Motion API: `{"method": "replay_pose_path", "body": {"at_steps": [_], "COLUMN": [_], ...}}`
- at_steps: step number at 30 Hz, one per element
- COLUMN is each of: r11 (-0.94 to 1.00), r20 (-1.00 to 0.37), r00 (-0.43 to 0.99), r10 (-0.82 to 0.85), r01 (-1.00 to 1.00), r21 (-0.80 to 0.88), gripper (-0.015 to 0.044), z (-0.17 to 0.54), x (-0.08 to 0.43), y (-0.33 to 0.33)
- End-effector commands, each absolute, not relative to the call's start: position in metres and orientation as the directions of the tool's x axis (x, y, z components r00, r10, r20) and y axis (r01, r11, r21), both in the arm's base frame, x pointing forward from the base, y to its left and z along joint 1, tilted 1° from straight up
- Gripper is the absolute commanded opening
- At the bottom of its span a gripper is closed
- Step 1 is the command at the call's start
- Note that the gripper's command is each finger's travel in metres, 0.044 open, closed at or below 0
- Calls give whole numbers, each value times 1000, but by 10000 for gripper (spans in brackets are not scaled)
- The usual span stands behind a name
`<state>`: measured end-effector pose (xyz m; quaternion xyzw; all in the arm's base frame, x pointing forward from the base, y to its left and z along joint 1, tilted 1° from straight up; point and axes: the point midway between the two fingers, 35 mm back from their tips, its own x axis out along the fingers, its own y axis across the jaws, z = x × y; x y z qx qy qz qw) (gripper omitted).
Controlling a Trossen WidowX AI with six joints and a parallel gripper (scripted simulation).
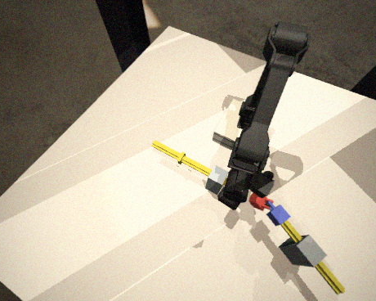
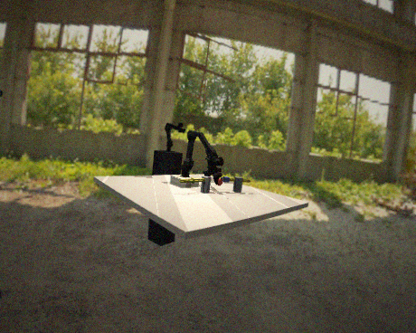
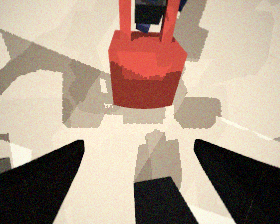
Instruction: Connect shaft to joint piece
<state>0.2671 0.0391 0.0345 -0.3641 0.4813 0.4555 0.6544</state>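
On the desk (image 1: 110, 184) (image 2: 185, 217), the first shaft (image 1: 329, 278) ran through its block (image 1: 311, 250) (image 2: 238, 185), and the joint piece (image 1: 259, 201) (image 2: 220, 181) (image 3: 147, 75) sat at that shaft's end. The second shaft (image 1: 167, 150) (image 2: 192, 180) ran through the other block (image 1: 217, 179) (image 2: 205, 185). In the top view, I had the joint piece between both blocks, before my fingers.
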Motion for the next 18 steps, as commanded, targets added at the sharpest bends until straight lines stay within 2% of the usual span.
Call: {"method": "replay_pose_path", "body": {"at_steps": [1, 18], "r11": [316, 316], "r20": [-960, -958], "r00": [123, 124], "r10": [252, 257], "r01": [-948, -948], "r21": [-38, -38], "gripper": [440, 440], "z": [27, 28], "x": [267, 282], "y": [41, 89]}}
